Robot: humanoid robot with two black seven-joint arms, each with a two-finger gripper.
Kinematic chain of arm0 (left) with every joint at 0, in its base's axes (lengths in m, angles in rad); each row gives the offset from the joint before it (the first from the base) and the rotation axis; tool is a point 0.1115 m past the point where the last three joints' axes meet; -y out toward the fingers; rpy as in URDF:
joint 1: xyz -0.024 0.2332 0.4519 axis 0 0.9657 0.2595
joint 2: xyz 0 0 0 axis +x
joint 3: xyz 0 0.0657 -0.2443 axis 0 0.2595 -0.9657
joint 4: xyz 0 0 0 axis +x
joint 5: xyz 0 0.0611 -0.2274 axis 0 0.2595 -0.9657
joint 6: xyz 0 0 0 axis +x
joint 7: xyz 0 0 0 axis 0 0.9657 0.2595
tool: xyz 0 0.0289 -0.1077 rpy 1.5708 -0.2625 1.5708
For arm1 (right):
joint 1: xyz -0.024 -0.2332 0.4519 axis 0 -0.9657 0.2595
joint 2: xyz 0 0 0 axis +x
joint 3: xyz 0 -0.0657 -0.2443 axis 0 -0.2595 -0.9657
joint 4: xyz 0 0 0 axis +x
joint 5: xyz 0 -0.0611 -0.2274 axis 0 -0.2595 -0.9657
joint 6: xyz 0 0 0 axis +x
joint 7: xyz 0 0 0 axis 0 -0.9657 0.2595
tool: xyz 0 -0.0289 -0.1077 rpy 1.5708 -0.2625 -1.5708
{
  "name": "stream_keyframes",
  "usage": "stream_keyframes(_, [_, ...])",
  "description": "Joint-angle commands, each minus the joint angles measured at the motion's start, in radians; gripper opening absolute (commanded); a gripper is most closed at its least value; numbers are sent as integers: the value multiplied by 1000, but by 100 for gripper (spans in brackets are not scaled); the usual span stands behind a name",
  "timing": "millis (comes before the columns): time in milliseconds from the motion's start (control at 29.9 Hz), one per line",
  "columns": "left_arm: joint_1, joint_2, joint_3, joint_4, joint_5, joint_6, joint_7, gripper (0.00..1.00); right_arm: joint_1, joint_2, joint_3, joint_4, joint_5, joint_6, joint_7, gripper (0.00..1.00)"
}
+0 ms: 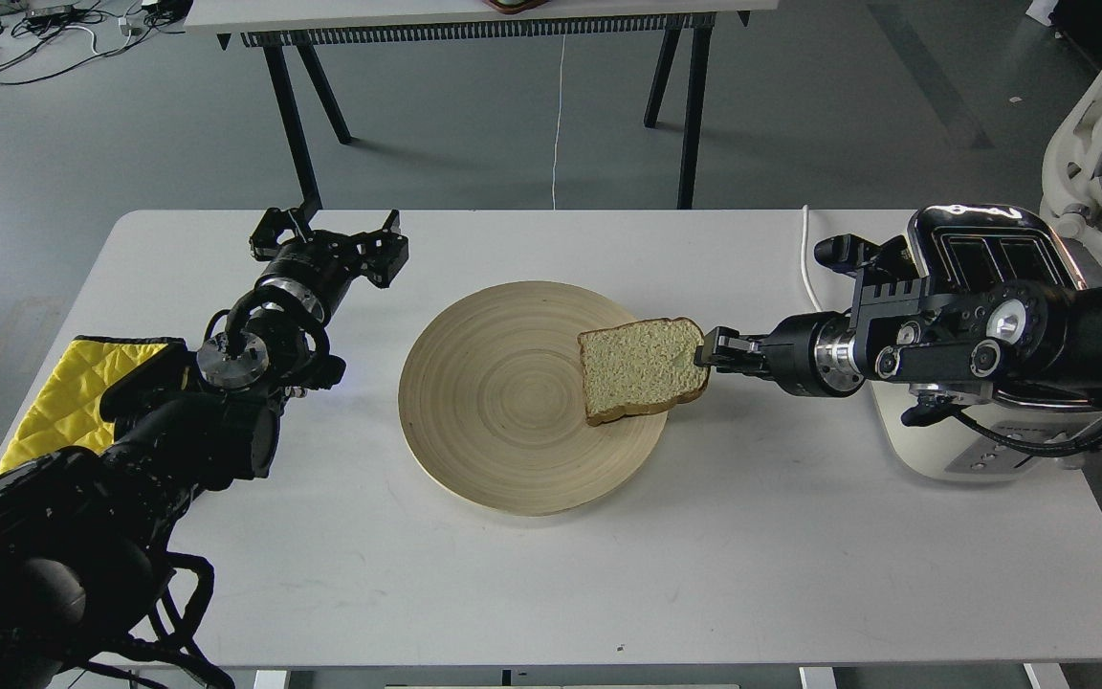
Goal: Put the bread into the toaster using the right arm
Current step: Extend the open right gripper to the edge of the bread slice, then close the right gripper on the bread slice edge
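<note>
You had a white table (551, 574) filling most of the frame, its near edge running along the bottom and its far edge across the upper third, with bare surface broad at lower centre and lower right. A round wooden plate (484, 402) sat at centre, well clear of every table edge. The toaster (991, 258) stood at the right, close to the table's right edge, its chrome top and black slots showing above your right arm (1039, 344), which crossed in front of it. A yellow cloth (73, 392) lay at the left edge, partly under your left arm (178, 431). The bread (644, 370) lay on the plate's right side, its right part overhanging the rim. Your right gripper (709, 351) came in tilted downward from the right and its fingers were closed on the slice's upper right crust. Your left gripper (336, 234) sat at upper left, near the far edge, fingers spread apart and holding nothing, well apart from the plate. Open table lay between plate and toaster.
</note>
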Motion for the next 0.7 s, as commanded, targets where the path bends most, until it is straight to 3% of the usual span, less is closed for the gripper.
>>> stream_keyframes(0, [0, -2, 0, 0, 0, 0, 0, 100, 1, -2, 3, 0, 3, 0, 0, 55])
stream_keyframes(167, [0, 0, 0, 0, 0, 0, 0, 100, -1, -6, 6, 0, 5, 0, 2, 83])
stream_keyframes(301, [0, 0, 0, 0, 0, 0, 0, 100, -14, -8, 8, -6, 5, 0, 0, 87])
stream_keyframes(468, [0, 0, 0, 0, 0, 0, 0, 100, -34, 4, 18, -18, 2, 0, 0, 81])
stream_keyframes(568, [0, 0, 0, 0, -1, 0, 0, 100, -51, 15, 41, -20, 0, 0, -1, 72])
stream_keyframes(669, [0, 0, 0, 0, -1, 0, 0, 100, -56, 20, 49, -20, -4, 0, -1, 57])
